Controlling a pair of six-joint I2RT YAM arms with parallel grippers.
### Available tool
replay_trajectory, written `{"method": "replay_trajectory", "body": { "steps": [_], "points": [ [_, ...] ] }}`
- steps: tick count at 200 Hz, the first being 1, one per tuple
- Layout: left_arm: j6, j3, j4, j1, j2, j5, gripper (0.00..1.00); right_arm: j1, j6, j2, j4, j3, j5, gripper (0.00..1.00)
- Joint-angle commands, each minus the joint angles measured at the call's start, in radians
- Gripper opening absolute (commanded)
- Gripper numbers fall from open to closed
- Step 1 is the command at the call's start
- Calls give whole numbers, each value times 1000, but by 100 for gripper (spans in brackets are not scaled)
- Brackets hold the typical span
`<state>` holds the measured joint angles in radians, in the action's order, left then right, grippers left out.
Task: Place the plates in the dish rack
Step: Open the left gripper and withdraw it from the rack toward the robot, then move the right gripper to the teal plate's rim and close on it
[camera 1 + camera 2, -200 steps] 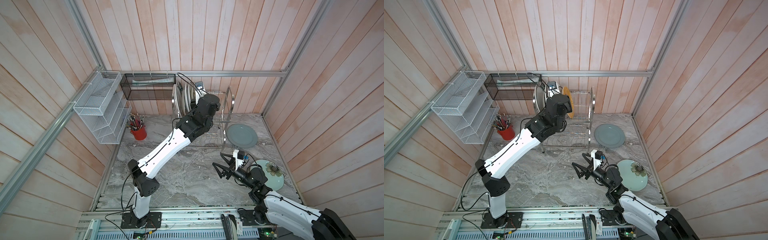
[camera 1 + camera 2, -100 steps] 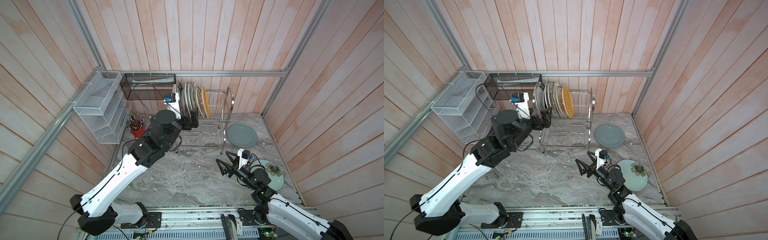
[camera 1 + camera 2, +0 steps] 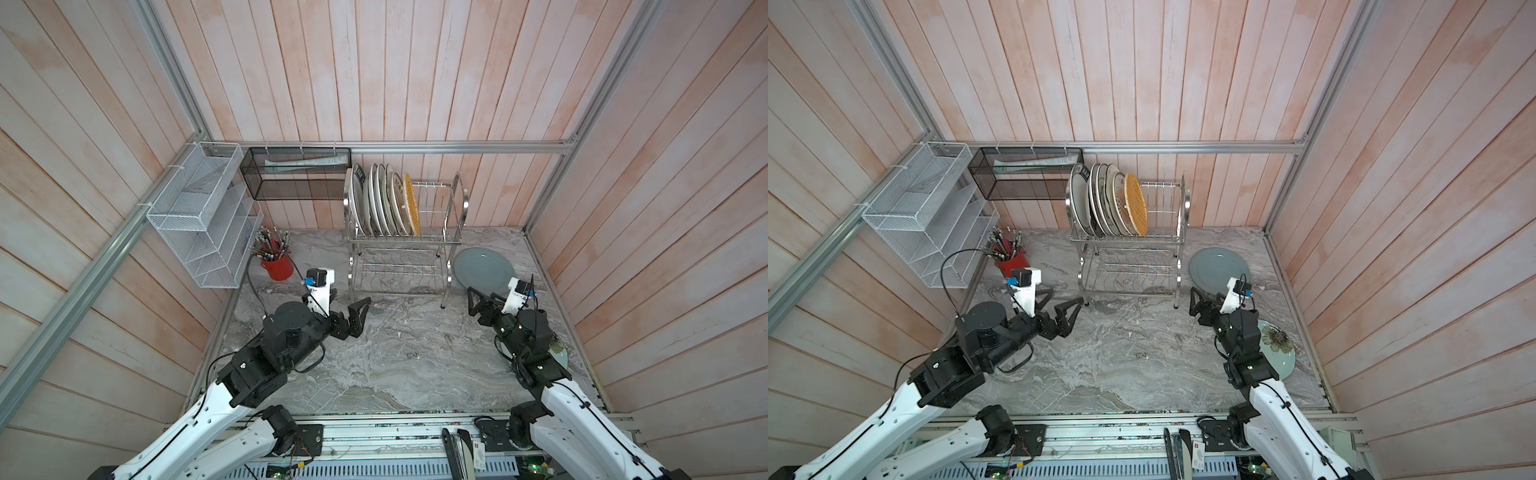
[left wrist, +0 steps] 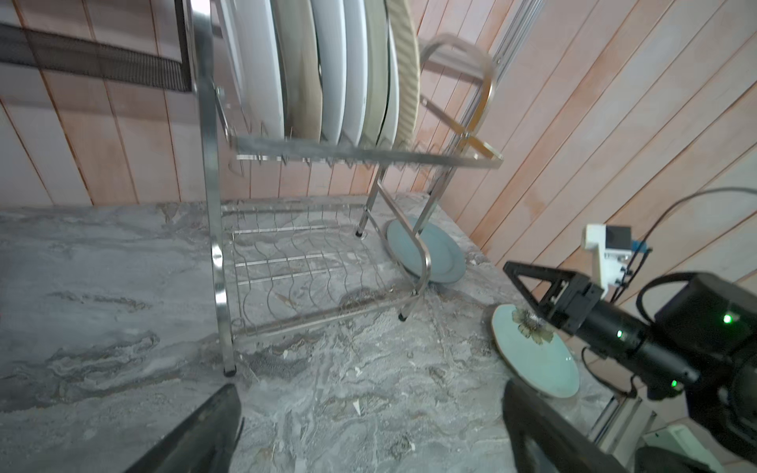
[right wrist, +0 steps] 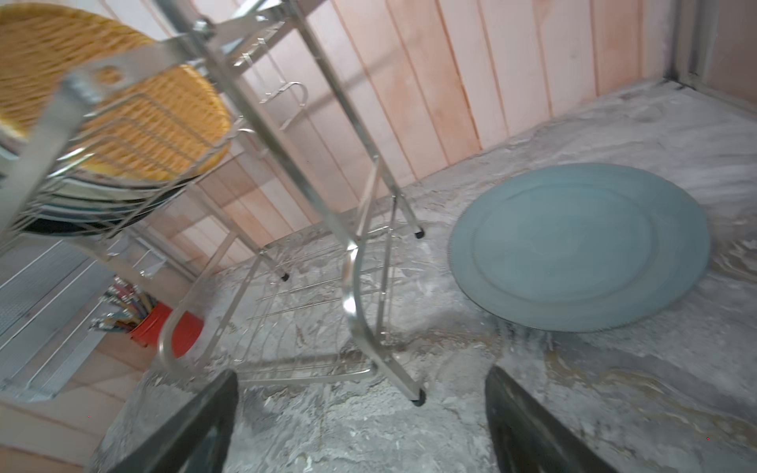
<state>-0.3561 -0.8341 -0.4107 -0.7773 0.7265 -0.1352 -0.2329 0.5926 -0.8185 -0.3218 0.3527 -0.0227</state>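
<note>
1. A row of plates (image 3: 380, 199) stands on edge in the upper tier of the dish rack (image 3: 401, 238), with the yellow woven plate (image 3: 410, 203) last.
2. A grey-blue plate (image 3: 484, 268) lies flat on the table, just ahead of the right gripper (image 3: 1205, 303).
3. The right gripper's fingers are spread wide and hold nothing.
4. A pale teal flowered plate (image 3: 1277, 349) lies behind those fingers, partly under the arm.
5. The left gripper (image 3: 1059, 306) is also spread wide and empty, and the rack's near foot is just ahead of its fingertips.
</note>
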Motion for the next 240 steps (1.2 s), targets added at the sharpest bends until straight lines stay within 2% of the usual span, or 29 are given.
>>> {"method": "replay_trajectory", "body": {
  "steps": [1, 11, 28, 41, 51, 90, 122, 240],
  "points": [
    [7, 67, 5, 6, -18, 72, 100, 68, 57, -145, -39, 45, -90, 79],
    [12, 84, -3, 7, -15, 74, 100, 84, 63, -219, -76, 65, -105, 63],
    [17, 82, -26, 9, -8, 78, 100, 94, 81, -341, -98, 123, -91, 45],
    [23, 78, -33, 7, -12, 84, 100, 95, 82, -425, -93, 179, -118, 32],
    [26, 79, -33, 8, -18, 88, 100, 93, 68, -481, -96, 218, -158, 26],
    [30, 81, -40, 7, -35, 105, 100, 62, 83, -659, -168, 296, -190, 25],
    [34, 86, -53, 7, -51, 103, 100, 29, 61, -757, -143, 375, -218, 23],
    [30, 95, -61, 9, -51, 86, 100, -167, 162, -773, -239, 310, -192, 23]
  ]
}}
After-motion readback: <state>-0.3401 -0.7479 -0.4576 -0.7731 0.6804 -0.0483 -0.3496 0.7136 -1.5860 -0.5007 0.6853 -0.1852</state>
